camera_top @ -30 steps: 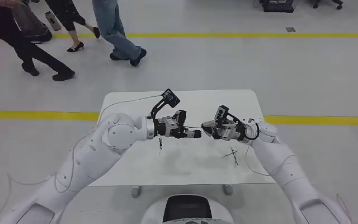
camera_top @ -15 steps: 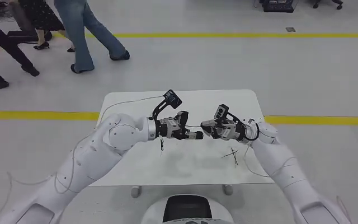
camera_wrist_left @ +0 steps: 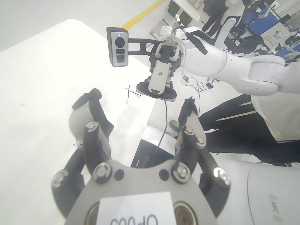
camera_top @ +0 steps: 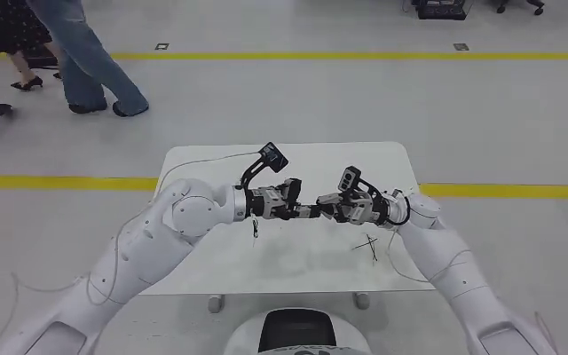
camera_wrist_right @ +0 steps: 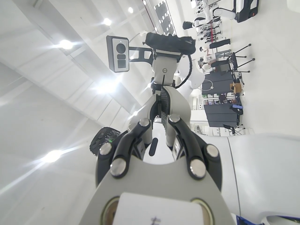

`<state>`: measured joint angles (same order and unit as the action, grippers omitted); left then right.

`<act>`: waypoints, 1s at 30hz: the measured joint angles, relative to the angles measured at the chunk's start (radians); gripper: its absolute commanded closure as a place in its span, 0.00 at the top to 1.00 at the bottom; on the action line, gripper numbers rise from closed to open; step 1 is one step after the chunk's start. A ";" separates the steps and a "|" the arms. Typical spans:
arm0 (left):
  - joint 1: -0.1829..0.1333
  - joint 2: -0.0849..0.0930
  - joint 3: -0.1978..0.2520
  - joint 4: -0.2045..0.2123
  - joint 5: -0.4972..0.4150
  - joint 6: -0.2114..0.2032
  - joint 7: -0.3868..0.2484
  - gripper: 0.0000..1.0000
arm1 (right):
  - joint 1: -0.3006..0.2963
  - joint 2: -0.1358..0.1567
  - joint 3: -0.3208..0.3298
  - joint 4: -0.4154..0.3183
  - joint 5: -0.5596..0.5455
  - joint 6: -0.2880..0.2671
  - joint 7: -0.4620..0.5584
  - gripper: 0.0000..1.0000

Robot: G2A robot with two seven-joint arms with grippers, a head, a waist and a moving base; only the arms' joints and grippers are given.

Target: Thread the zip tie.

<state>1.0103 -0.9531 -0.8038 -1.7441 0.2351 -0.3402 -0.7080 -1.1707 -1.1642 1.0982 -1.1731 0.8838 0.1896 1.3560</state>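
Here the right pincer [camera_wrist_right: 162, 97] pinches the zip tie [camera_wrist_right: 163, 79].

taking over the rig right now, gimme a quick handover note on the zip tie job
Left end effector: open, holding nothing, above the table, facing the right one.
Right end effector: shut on the zip tie, whose free strap points toward the open left one.
Spare zip ties lie on the table by the right arm.
Done: the zip tie is off the table, held between the two arms.
Left: no loop shows, so threading looks not yet done. The left one probably has to take the free end and feed it through the head.
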 measured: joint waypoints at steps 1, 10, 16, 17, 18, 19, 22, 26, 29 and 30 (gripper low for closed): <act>-0.001 0.000 0.001 -0.001 -0.001 0.000 -0.002 0.43 | -0.001 0.000 0.001 -0.001 0.001 -0.002 -0.001 0.00; -0.004 -0.002 0.007 -0.003 -0.007 0.000 -0.012 0.33 | -0.005 0.002 0.002 -0.017 -0.004 -0.012 -0.022 0.00; 0.000 -0.003 0.009 -0.006 -0.006 0.000 -0.008 0.29 | -0.009 0.003 0.001 -0.028 -0.024 -0.018 -0.051 0.00; 0.001 -0.003 0.009 -0.006 -0.005 0.000 -0.008 0.29 | -0.010 0.004 0.001 -0.030 -0.026 -0.019 -0.056 0.00; 0.001 -0.003 0.009 -0.006 -0.004 0.000 -0.008 0.29 | -0.011 0.004 0.001 -0.031 -0.026 -0.019 -0.059 0.00; 0.001 -0.003 0.008 -0.007 -0.004 0.000 -0.008 0.28 | -0.012 0.004 0.002 -0.032 -0.026 -0.020 -0.062 0.00; 0.002 -0.003 0.007 -0.008 -0.002 0.000 -0.010 0.26 | -0.017 0.005 0.006 -0.035 -0.025 -0.025 -0.069 0.00; 0.005 -0.003 0.006 -0.010 -0.003 0.008 -0.013 0.23 | -0.025 0.008 0.013 -0.039 -0.033 -0.034 -0.083 0.00; 0.005 -0.004 0.008 -0.012 -0.002 0.011 -0.011 0.20 | -0.032 0.009 0.017 -0.042 -0.032 -0.035 -0.085 0.00; 0.004 -0.005 0.009 -0.013 -0.001 0.012 -0.010 0.20 | -0.033 0.010 0.018 -0.043 -0.031 -0.035 -0.085 0.00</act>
<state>1.0145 -0.9579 -0.7952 -1.7568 0.2338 -0.3285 -0.7184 -1.2039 -1.1544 1.1166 -1.2161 0.8529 0.1543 1.2711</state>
